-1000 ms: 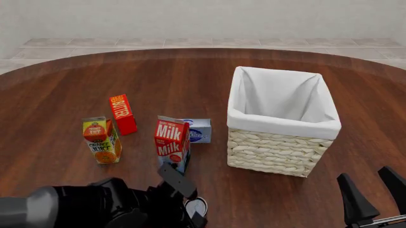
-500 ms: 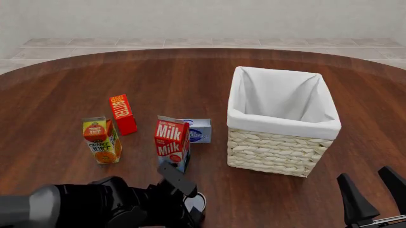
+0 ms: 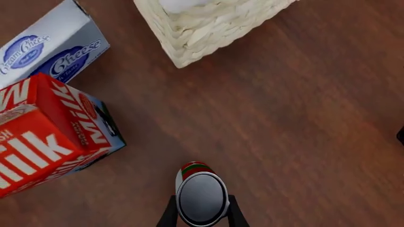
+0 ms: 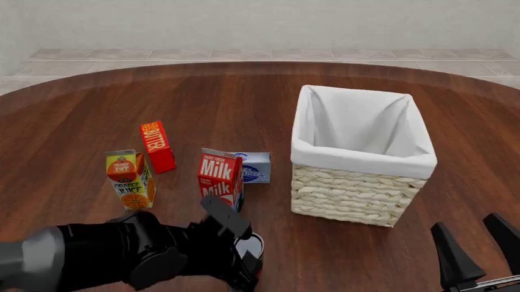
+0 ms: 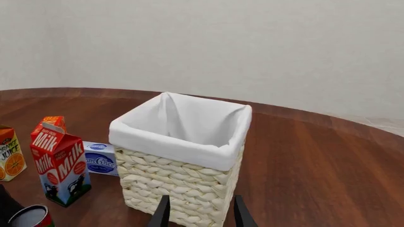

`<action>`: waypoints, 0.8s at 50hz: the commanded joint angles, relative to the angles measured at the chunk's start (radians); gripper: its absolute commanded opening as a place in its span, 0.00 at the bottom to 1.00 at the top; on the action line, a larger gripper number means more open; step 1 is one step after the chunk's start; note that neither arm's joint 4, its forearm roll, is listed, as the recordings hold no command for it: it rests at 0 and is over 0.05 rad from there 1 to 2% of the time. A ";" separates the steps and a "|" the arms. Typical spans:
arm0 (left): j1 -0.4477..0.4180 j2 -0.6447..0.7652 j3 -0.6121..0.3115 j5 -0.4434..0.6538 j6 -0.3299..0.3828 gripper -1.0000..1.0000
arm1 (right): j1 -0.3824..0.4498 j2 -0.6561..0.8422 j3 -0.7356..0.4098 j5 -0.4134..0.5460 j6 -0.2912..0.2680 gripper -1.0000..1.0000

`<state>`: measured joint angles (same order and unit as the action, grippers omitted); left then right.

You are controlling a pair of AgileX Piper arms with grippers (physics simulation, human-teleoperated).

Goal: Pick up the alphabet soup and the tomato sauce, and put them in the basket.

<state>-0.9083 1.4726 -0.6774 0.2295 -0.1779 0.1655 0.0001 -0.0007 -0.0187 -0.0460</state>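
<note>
Two arms: left one low at the near edge, right one off to the near right corner.
Left gripper (image 3: 200, 218): fingers sit on either side of the tomato sauce (image 3: 200, 196), closed onto the can; can upright, silvery top facing the wrist camera, red label and green band just showing.
Tomato sauce, position: near side of the table, just in front of the milk carton (image 4: 220, 183), apart from it.
Right gripper (image 5: 200, 213): fingers parted, nothing between them; pointed toward the basket (image 5: 183, 177).
Basket: right of centre, white lining folded over the rim, inside looks bare cloth.
Alphabet soup: not seen in any view.
Clutter: cream cheese box (image 4: 254, 167) lies behind the milk carton, between it and the basket; orange juice carton (image 4: 130, 179) stands to the left; butter box (image 4: 157, 145) behind that, upright.
In the way: milk carton stands close to the held can on the basket-ward side's far left; floor of table between can and basket is open wood.
Surface: dark reddish wood table (image 4: 243, 103), rounded far edge.
Room: pale tiled floor, plain light wall.
</note>
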 commanded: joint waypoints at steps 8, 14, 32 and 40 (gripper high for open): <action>0.019 -0.070 -0.068 0.100 0.062 0.00 | 0.009 0.000 0.000 0.002 -0.002 1.00; 0.025 -0.091 -0.099 0.142 0.081 0.00 | 0.007 0.000 0.000 0.001 -0.003 1.00; 0.025 -0.130 -0.179 0.219 0.120 0.00 | 0.011 0.000 0.000 0.000 -0.002 1.00; 0.039 -0.139 -0.235 0.259 0.148 0.00 | 0.009 0.000 0.000 0.001 -0.002 1.00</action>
<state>-0.8789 1.3505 -0.8564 0.4447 -0.0745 0.1748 0.0001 -0.0006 -0.0179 -0.0484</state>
